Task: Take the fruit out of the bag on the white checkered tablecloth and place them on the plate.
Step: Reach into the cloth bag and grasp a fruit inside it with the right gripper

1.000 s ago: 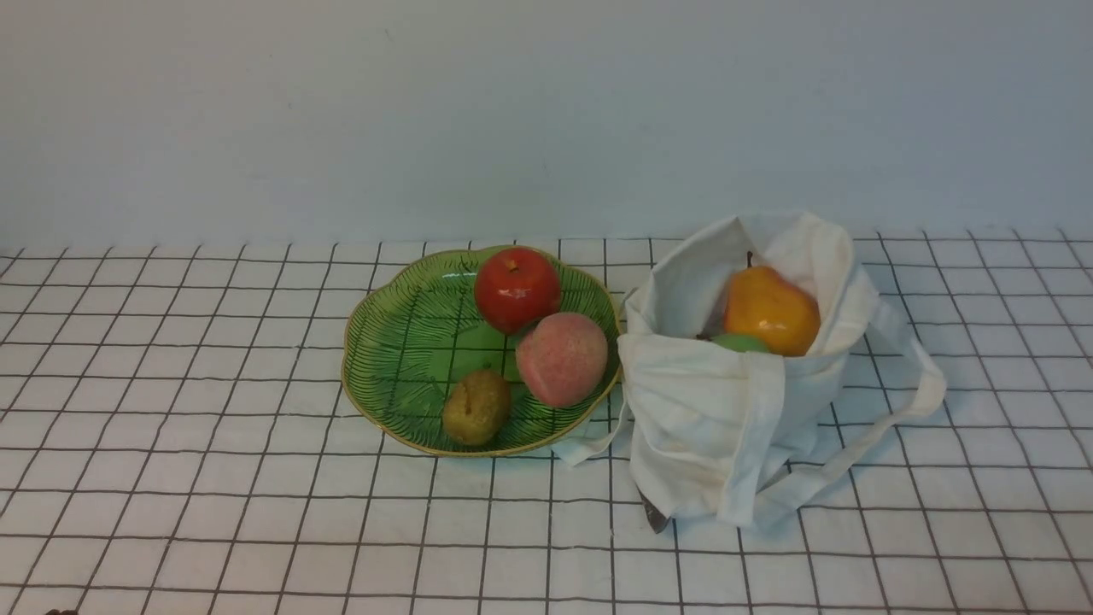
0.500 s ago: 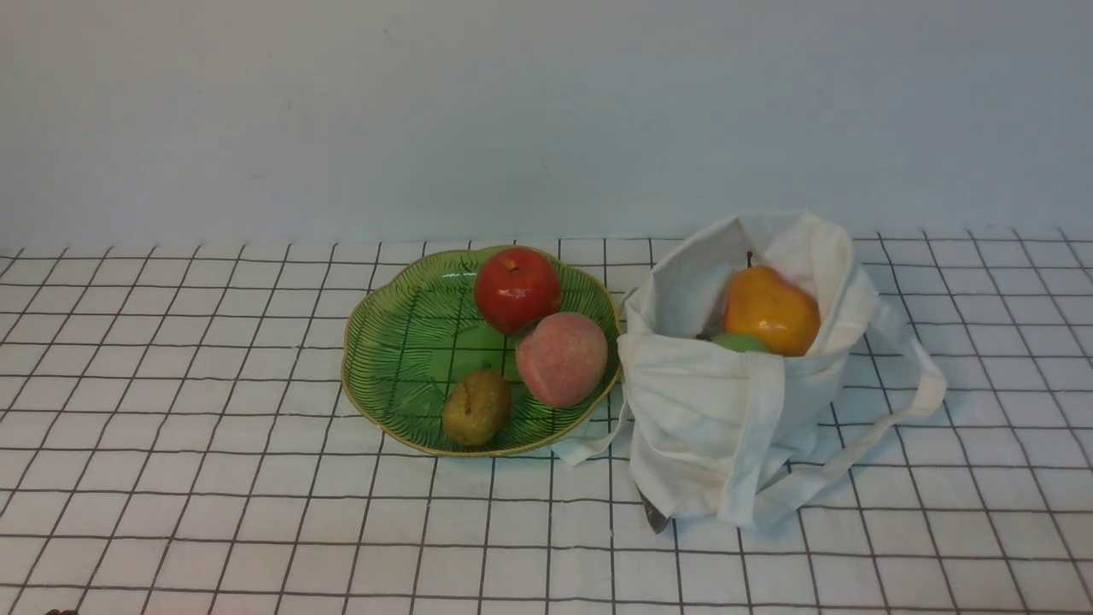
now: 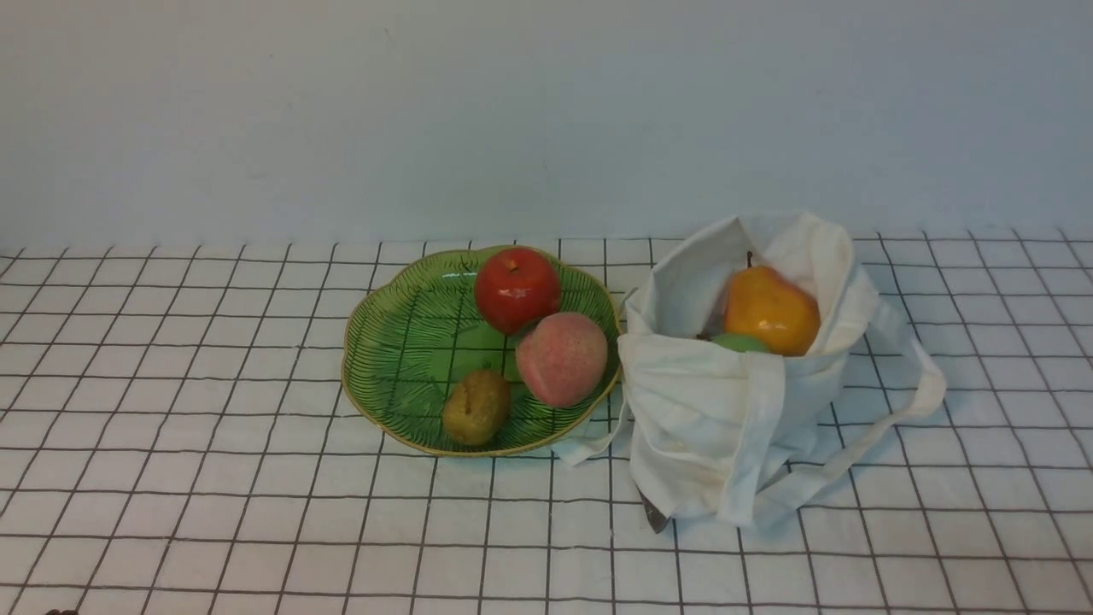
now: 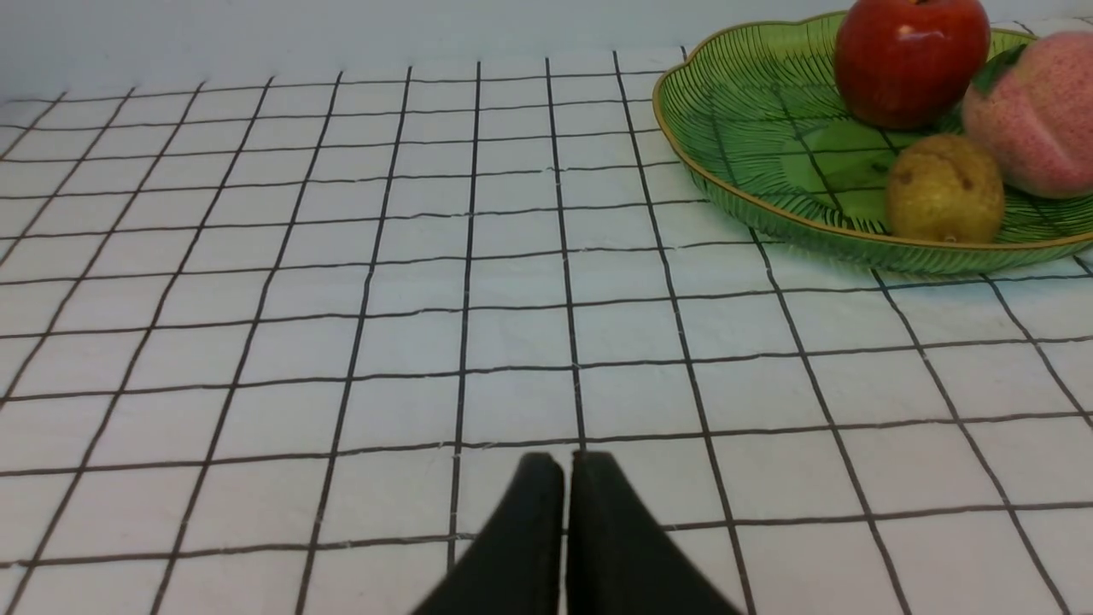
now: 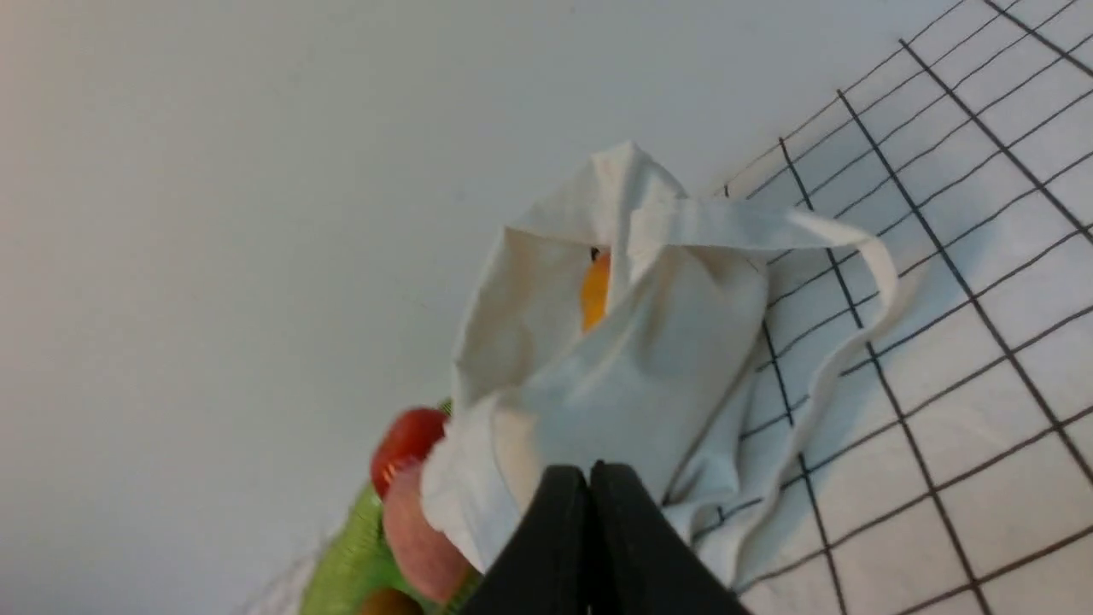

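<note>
The green plate point(image 3: 410, 342) lies left of the cloth bag point(image 3: 709, 418), its yellow rim close beside the bag; bare checkered tablecloth point(image 3: 213, 410) spreads left of the plate and right of the bag. Left gripper point(image 4: 565, 478) and right gripper point(image 5: 593, 487) are both closed, holding 0 things. The bag's open mouth shows 2 fruits: the orange-yellow pear point(image 3: 771, 312) and a green fruit point(image 3: 740, 343). On the plate sit 3: red apple point(image 3: 517, 290), pink peach point(image 3: 562, 359) and brown fruit point(image 3: 477, 407).
</note>
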`<action>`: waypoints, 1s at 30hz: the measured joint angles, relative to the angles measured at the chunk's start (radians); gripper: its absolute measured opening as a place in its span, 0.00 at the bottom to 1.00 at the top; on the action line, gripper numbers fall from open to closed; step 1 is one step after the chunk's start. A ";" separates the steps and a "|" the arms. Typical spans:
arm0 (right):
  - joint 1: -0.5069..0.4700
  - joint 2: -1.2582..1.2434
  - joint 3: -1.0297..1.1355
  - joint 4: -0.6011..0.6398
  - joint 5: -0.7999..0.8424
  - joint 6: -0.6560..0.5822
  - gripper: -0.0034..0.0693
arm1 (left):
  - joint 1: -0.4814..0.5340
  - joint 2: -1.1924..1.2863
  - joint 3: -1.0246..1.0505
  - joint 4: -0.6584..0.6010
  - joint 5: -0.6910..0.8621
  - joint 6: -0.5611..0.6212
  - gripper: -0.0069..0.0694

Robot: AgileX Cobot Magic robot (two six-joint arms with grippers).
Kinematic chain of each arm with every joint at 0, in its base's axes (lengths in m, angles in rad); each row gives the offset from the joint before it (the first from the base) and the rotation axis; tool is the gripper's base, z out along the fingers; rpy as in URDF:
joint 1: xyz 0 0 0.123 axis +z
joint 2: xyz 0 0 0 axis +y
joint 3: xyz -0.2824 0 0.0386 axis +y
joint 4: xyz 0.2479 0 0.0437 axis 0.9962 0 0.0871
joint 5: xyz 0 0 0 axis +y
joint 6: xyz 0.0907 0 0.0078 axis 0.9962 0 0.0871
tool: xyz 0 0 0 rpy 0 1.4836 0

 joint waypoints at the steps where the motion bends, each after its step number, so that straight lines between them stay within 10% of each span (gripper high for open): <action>1: 0.000 0.000 0.000 0.003 -0.009 -0.010 0.03 | 0.000 0.000 0.000 0.000 0.000 0.000 0.08; 12: 0.000 0.159 -0.307 -0.139 0.007 -0.250 0.03 | 0.000 0.000 0.000 0.000 0.000 0.000 0.08; 19: 0.000 0.655 -0.609 -0.381 0.351 -0.264 0.03 | 0.000 0.000 0.000 0.000 0.000 0.000 0.08; 30: 0.129 1.266 -0.999 -0.325 0.526 -0.423 0.09 | 0.000 0.000 0.000 0.000 0.000 0.000 0.08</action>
